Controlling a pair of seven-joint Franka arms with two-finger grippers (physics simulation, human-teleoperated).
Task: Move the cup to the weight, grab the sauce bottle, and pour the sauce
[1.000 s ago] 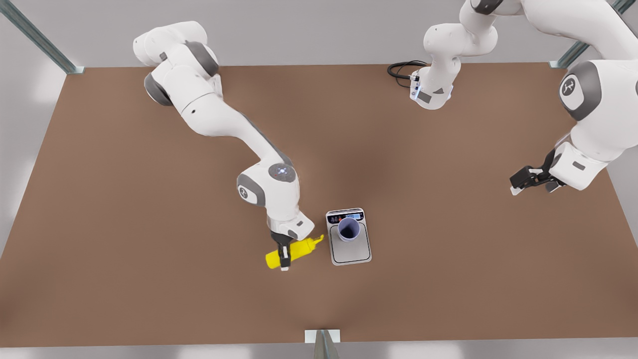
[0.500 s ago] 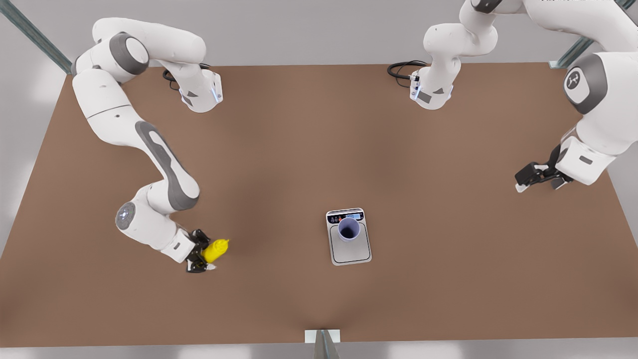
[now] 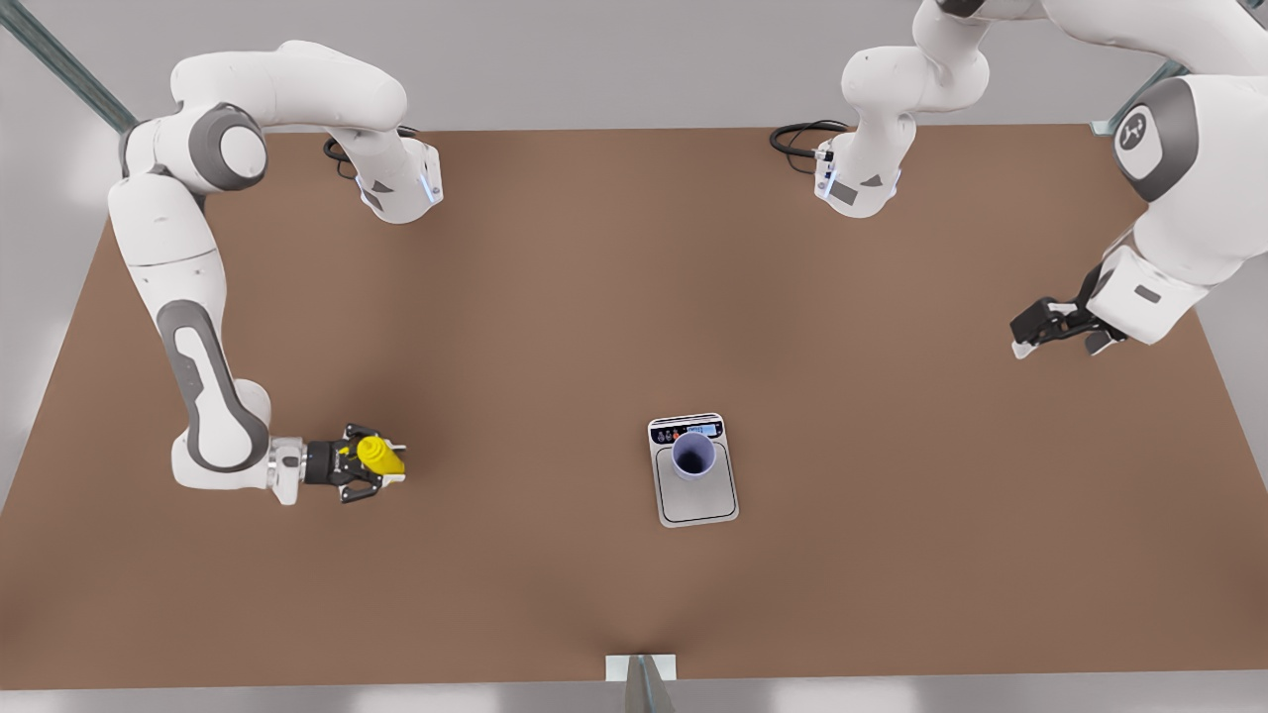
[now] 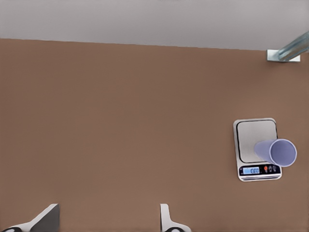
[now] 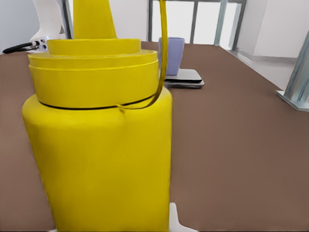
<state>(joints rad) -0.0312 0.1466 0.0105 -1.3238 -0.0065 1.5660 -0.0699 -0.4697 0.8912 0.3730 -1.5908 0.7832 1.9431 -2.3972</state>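
Sauce bottle point(image 3: 379, 456), bright yellow, gripped across the body by the right gripper point(image 3: 392, 461) near the front view's left side, over the brown table point(image 3: 555, 297). Seen almost end-on from above, nozzle toward the camera. Well apart from the weight point(image 3: 698, 500), which lies flat near the table's middle, control strip toward the far edge. On its steel plate, close to that strip: the cup point(image 3: 692, 456), lavender-blue, upright, mouth open, interior dark from here, so cannot tell what is in it. At the front view's right, well away from everything: the left gripper point(image 3: 1055, 342), waiting above the table edge, fingers parted, holding nothing.

From the left wrist: the weight point(image 4: 256, 137) and the cup point(image 4: 277, 151) far off on the table point(image 4: 120, 121), cup standing on the plate just beside the small lit display, inner wall plain lavender. Nearer the lens, two pale fingers point(image 4: 46, 220) spread wide with bare table between them; left gripper point(image 4: 106, 224) released.

From the right wrist: the sauce bottle point(image 5: 101, 159) very close, stepped cap and base of the nozzle rising above the cylinder, a thin yellow tether looping from the cap. Opaque body, so fill level impossible to tell. Beyond it, across the table point(image 5: 231, 125), the cup point(image 5: 173, 53) upright on the weight point(image 5: 186, 77).
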